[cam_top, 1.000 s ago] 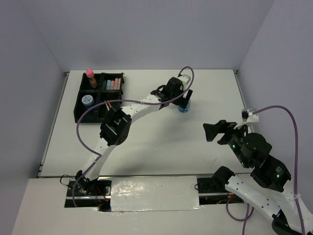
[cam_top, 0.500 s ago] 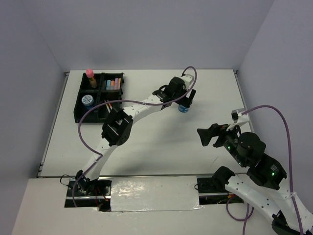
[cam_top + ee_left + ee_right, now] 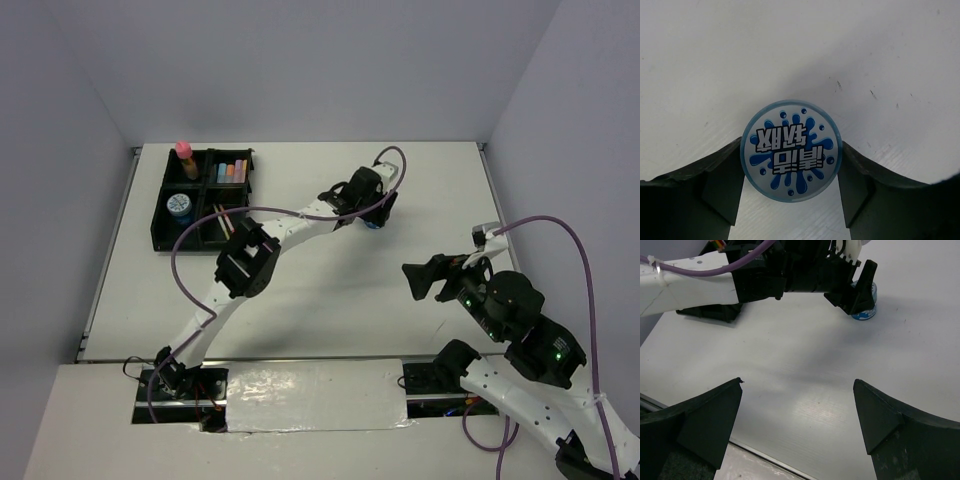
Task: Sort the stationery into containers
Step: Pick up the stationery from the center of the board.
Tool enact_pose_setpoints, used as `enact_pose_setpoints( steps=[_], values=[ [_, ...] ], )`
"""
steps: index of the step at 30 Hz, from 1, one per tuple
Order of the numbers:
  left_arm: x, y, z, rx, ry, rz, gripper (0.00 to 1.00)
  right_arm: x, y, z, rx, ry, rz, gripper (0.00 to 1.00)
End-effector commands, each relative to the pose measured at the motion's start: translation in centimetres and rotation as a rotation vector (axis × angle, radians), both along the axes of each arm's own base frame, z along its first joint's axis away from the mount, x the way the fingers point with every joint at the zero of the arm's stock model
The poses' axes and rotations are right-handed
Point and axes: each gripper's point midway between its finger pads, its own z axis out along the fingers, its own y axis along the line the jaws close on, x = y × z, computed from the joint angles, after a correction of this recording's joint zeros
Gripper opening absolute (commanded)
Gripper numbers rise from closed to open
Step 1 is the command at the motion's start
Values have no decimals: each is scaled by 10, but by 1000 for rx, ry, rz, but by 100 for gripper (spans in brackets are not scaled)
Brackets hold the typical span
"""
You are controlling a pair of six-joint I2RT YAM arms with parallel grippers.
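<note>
A round blue-patterned tin [image 3: 791, 150] stands on the white table right of centre, also seen as the tin [image 3: 374, 222] and the tin [image 3: 863, 314]. My left gripper [image 3: 375, 213] is down over it, and in the left wrist view the gripper [image 3: 791, 162] has one finger against each side of the lid. The black four-compartment tray [image 3: 160, 228] at the far left holds a second tin [image 3: 180, 205], a pink-capped tube [image 3: 184, 155], pastel markers [image 3: 231, 171] and thin pens [image 3: 222, 218]. My right gripper [image 3: 425, 278] hangs open and empty above bare table; the wrist view shows the same gripper [image 3: 798, 385].
Grey walls close off the table at the back and both sides. The left arm's purple cable [image 3: 200, 225] loops over the table next to the tray. The left arm [image 3: 715, 285] stretches across the top of the right wrist view.
The left gripper has dropped over the tin and its fingers have drawn in against the tin's sides. The right gripper has barely moved and is now still.
</note>
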Motion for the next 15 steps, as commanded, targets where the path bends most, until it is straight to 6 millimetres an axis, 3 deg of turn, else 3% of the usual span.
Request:
enact_pose_setpoints(
  steps=[1,2,3,4,5,6,7,8,9,10,11,12,13,15],
  values=[
    [0,8,23,-23,-33,50,2,3,3,8,19,-43,9,100],
    [2,15,57,-53,-83,87,0,3,4,8,19,-44,12,100],
    [5,20,75,-79,-122,113,0,4,5,8,17,-44,13,100],
    [3,34,74,-63,-120,146,0,4,5,6,14,-42,13,100],
    [5,51,115,-88,-178,206,0,4,6,7,16,-44,17,100],
    [5,68,127,-75,-187,256,0,5,7,7,16,-44,19,100],
    [5,94,129,-56,-178,331,0,5,8,6,16,-44,21,100],
    [0,118,170,-89,-217,395,0,5,10,8,23,-49,31,100],
    [1,149,180,-67,-230,500,0,6,13,5,20,-44,39,100],
    [-2,188,169,-33,-173,604,0,7,14,4,21,-43,45,100],
    [-11,218,197,-66,-186,672,0,7,19,6,30,-50,64,100],
    [-16,252,190,-33,-166,773,0,9,23,0,18,-39,76,100],
    [-29,303,197,-40,-120,913,0,9,26,-1,16,-35,87,100],
    [-44,356,191,-24,-89,1052,0,11,34,-3,14,-33,117,100]
  ],
)
